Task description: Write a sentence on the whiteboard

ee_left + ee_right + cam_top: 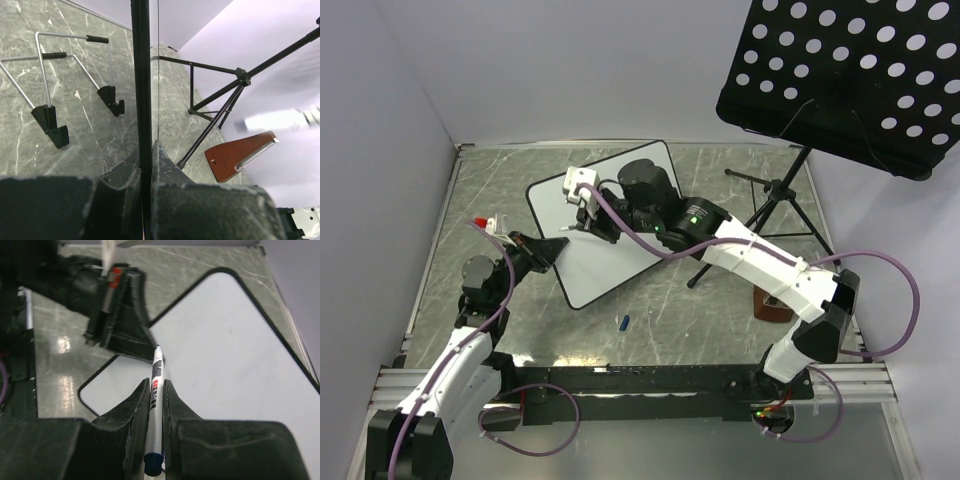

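Note:
The whiteboard (603, 266) is held up at an angle above the grey table, and its white face (225, 365) is blank with no blue words showing. My left gripper (554, 250) is shut on the board's left rim, which runs as a black vertical strip (141, 75) between my jaws (146, 161). My right gripper (584, 226) is shut on a white marker (156, 390) with a blue end. The marker's tip points down at the board's left part, right next to the left gripper's fingers (122, 322). I cannot tell whether the tip touches the board.
A black perforated music-stand panel (850, 70) hangs over the back right, with its tripod (775, 190) on the table. A brown wooden metronome (770, 308) stands by the right arm and also shows in the left wrist view (240, 157). A small blue cap (623, 322) lies near the front. Wire legs (75, 60) show beside the board's rim.

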Available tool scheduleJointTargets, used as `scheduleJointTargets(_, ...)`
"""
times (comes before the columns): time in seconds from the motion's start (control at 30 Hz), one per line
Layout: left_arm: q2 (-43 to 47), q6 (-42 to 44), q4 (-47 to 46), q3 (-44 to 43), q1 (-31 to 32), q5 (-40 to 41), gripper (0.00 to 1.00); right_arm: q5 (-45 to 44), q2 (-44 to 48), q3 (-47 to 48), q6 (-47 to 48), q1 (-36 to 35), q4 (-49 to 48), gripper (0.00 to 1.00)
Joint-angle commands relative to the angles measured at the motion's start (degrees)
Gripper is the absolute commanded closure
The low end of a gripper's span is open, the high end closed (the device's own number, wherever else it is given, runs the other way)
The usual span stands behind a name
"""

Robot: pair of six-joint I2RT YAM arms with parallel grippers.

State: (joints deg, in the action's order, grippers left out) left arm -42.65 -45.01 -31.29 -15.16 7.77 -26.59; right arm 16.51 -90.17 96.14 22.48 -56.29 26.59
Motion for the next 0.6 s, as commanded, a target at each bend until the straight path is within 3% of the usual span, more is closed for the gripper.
scheduleJointTargets(0.0,-1.2,3.35,-3.78,-0.22,0.49,-1.09,0.99,-4.47,-0.18,2.57,-4.72,2.59,-6.28,1.0)
scheduleJointTargets(0.57,-3.58,3.88,-5.89,-0.84,0.49,-3.38,0.99,-5.18,-0.18,-4.64,-15.27,5.14,-17.8,1.0)
